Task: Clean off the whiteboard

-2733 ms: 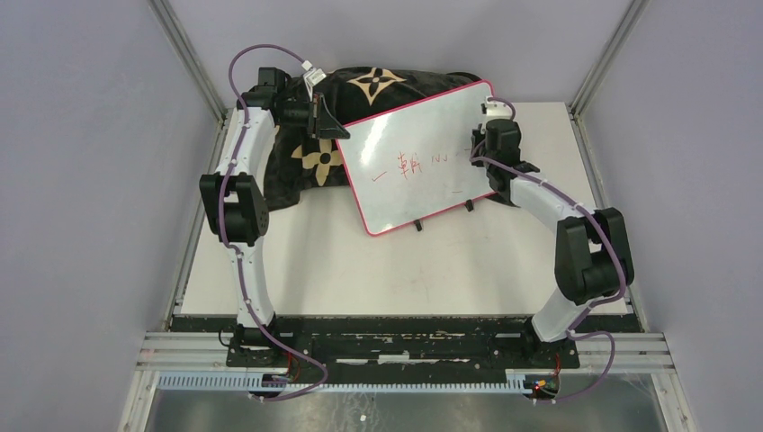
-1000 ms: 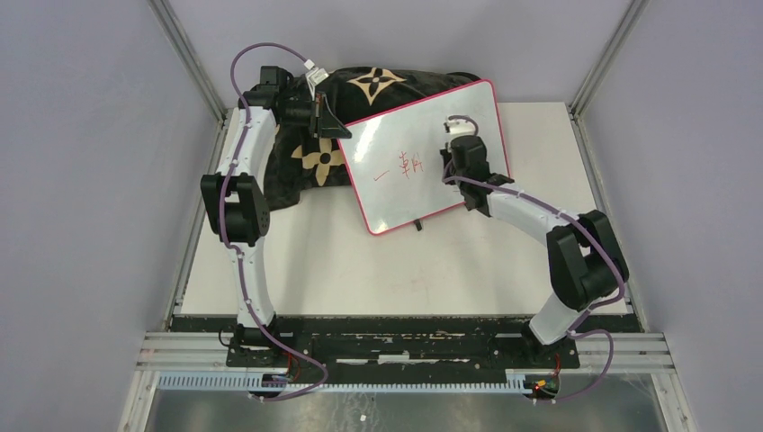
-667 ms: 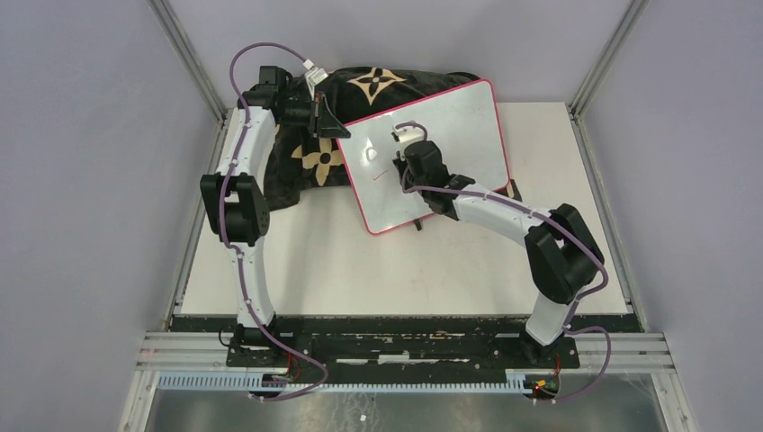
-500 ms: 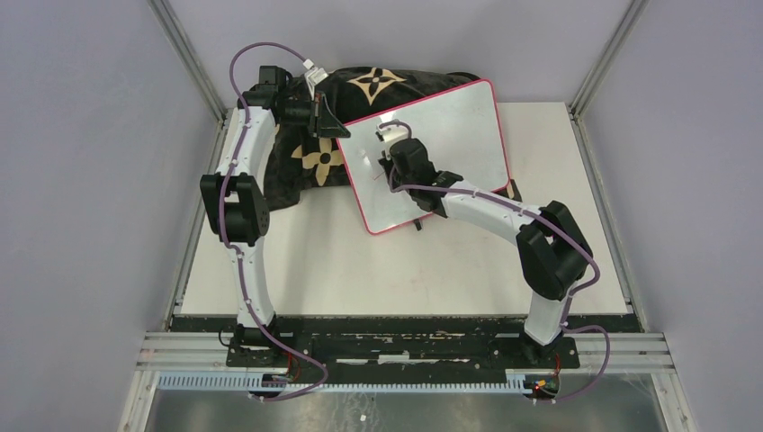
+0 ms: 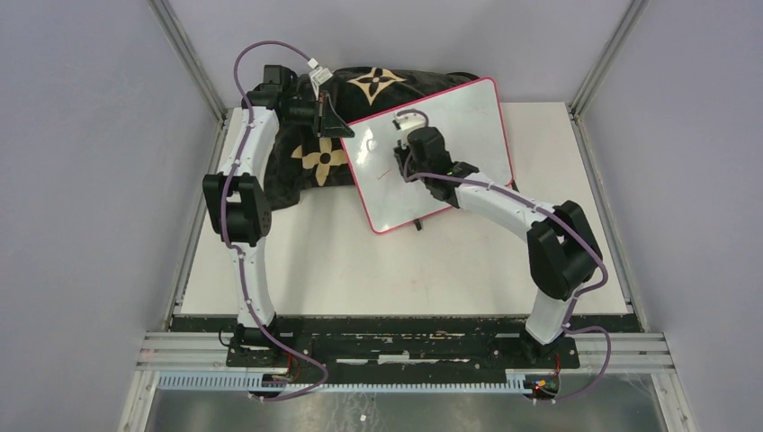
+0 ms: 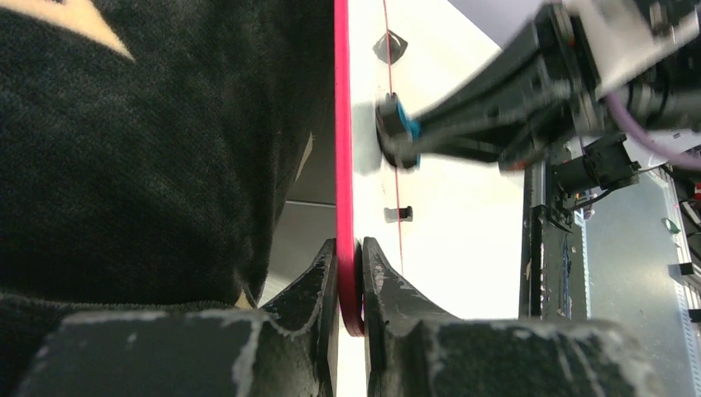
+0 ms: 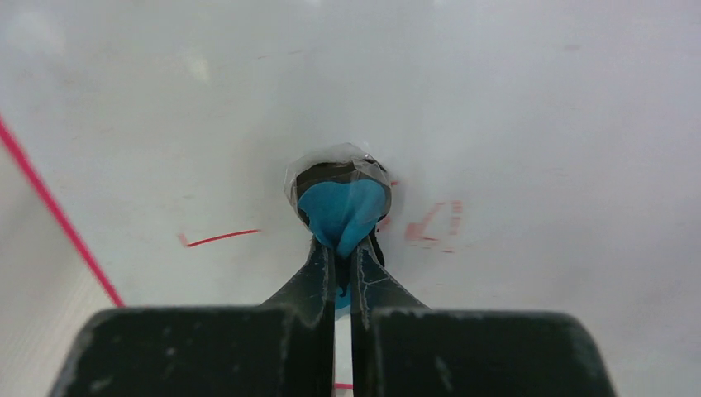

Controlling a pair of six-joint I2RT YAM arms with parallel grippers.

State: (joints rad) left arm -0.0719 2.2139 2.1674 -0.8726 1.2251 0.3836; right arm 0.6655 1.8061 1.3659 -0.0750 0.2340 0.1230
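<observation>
The whiteboard (image 5: pixel 468 117), glossy white with a pink-red frame, stands tilted against a black cushion at the table's back. My left gripper (image 5: pixel 346 132) is shut on its upper-left frame edge (image 6: pixel 350 273). My right gripper (image 5: pixel 402 160) is shut on a small blue eraser (image 7: pixel 343 207) whose round pad presses the board face (image 7: pixel 537 99). The eraser also shows in the left wrist view (image 6: pixel 395 142). A short red stroke (image 7: pixel 219 238) and faint red smudges (image 7: pixel 430 222) lie beside the eraser.
The black cushion with tan flower patterns (image 5: pixel 310 162) lies behind and left of the board. Small black feet (image 5: pixel 419 224) stick out at the board's lower edge. Bare white tabletop (image 5: pixel 396 270) lies in front. Grey walls close in both sides.
My right gripper swept the eraser leftward across the board, then back a little to the right. Most of the red writing is gone. The board shifted slightly; the left gripper kept its hold.
</observation>
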